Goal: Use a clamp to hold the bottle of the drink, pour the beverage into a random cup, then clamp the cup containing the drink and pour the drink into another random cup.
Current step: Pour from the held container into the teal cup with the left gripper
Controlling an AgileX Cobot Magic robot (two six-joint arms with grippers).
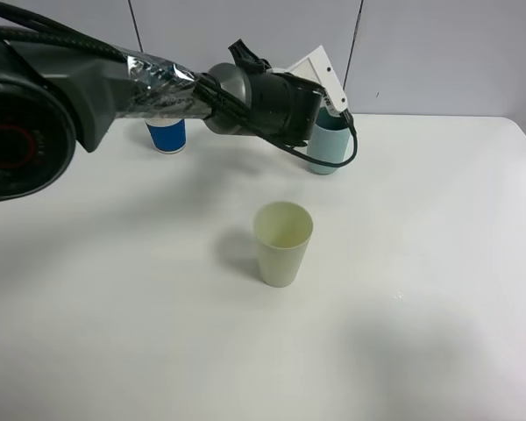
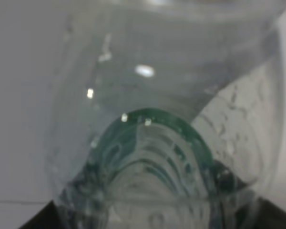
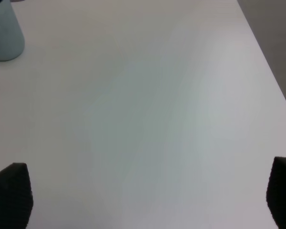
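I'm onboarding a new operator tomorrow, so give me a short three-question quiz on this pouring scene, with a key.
1. True or false: the pale green cup lies tipped on its side.
2. How many cups stand on the table? A two, B three, C four.
3. Fill in: the right end effector is ___ (open or shut).

Key
1. False. It stands upright.
2. B. The pale green cup, the blue cup and the teal cup.
3. Open, with nothing between its fingertips.

Soft, bright light leaves only faint shadows on the white bench (image 1: 438, 263), while the left wrist view is a blurred close-up of the bottle (image 2: 148, 95) with small glints.
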